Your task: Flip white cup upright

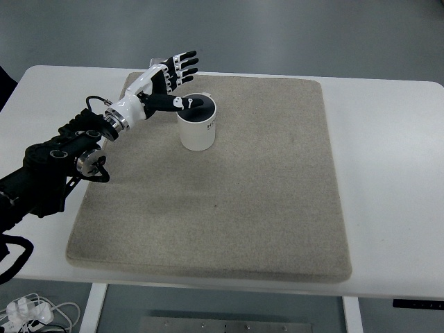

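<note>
A white cup (197, 129) stands upright on the beige mat (229, 208), near its far left part, with its dark inside facing up. My left hand (175, 82) comes in from the left and sits just behind and left of the cup. Its fingers (184, 64) are spread and point away from the cup. Its thumb (182, 103) reaches over the cup's rim and lies across the opening. The hand does not close on the cup. The right arm is out of view.
The mat covers most of a white table (388, 166). My left forearm (62, 156) lies over the table's left side and the mat's left edge. Cables (28, 312) lie on the floor at the bottom left.
</note>
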`<act>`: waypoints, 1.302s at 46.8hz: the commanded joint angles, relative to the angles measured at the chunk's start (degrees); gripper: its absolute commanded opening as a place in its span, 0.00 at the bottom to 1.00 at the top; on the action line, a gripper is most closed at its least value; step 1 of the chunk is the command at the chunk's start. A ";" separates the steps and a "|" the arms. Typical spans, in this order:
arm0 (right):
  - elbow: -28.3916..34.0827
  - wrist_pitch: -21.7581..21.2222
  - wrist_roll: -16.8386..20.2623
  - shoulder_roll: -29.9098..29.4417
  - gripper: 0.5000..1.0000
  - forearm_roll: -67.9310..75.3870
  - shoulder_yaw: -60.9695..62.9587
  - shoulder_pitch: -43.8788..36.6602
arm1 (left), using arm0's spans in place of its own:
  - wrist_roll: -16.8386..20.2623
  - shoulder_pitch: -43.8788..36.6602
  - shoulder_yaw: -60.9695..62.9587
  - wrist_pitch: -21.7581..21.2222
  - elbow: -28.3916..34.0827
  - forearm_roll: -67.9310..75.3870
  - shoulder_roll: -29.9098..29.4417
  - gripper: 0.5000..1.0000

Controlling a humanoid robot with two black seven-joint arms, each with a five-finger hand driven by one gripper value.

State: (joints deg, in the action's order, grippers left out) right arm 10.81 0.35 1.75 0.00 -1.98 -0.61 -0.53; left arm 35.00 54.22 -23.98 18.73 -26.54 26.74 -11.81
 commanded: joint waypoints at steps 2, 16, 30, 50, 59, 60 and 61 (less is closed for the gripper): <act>0.00 0.00 0.01 0.00 0.90 -0.04 0.00 0.00 | 0.00 1.06 -2.65 0.95 0.09 -0.11 -1.19 0.99; 0.00 0.00 0.01 0.00 0.90 -0.04 0.00 0.00 | 0.00 6.60 -4.24 0.51 8.69 -6.43 -1.11 0.98; 0.00 0.00 0.01 0.00 0.90 0.05 0.00 0.00 | 0.00 6.69 -4.32 3.50 10.81 -17.94 -0.58 0.97; 0.00 0.00 0.01 0.00 0.90 -0.04 0.09 0.00 | -8.79 4.85 -4.68 5.53 11.16 -38.60 0.30 0.99; 0.00 0.00 0.01 0.00 0.90 -0.04 0.17 0.00 | -21.45 4.84 -5.81 4.82 11.43 -44.58 1.97 0.99; 0.00 0.00 0.01 0.00 0.90 0.05 0.17 0.00 | -22.16 4.85 -6.17 4.82 11.51 -45.46 2.06 0.99; 0.00 0.00 0.01 0.00 0.90 -0.04 0.17 0.00 | -23.04 4.76 -6.60 4.82 11.69 -46.25 2.23 0.99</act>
State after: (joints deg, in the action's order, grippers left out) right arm 10.81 0.35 1.76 0.00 -1.98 -0.46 -0.52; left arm 14.94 59.01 -29.40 23.56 -15.14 -17.08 -9.94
